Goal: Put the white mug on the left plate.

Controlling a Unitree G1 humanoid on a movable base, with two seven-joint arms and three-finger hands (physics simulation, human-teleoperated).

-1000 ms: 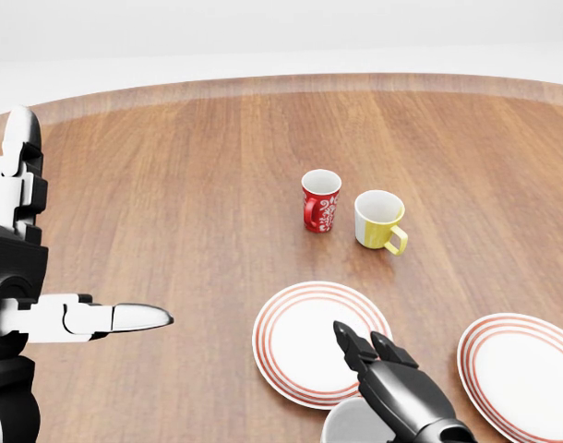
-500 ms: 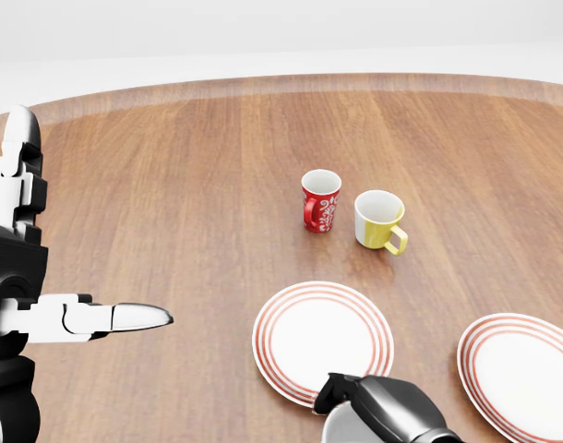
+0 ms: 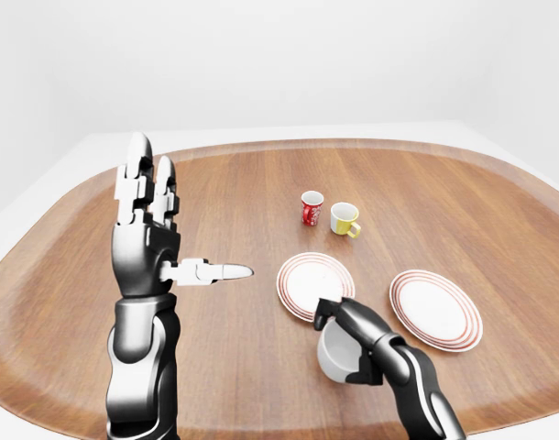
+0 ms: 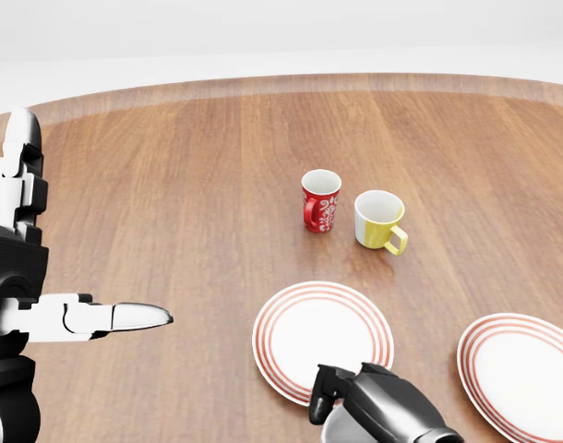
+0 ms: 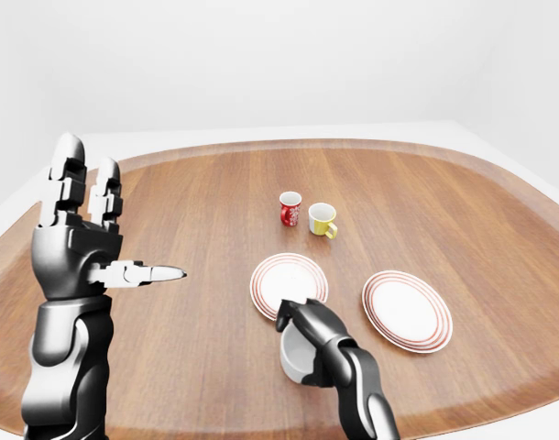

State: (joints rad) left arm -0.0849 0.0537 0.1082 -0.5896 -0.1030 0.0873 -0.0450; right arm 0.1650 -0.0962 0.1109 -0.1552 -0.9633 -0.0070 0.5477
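Right hand (image 3: 351,332) clasping white mug (image 3: 336,356), near left plate (image 3: 314,284)

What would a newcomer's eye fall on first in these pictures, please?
Probably the left hand, raised upright with fingers spread at the left of the left-eye view, holding nothing. Next, the right hand curled over the white mug near the bottom, just below the left plate. Higher up the wooden table stand a red mug and a yellow mug.
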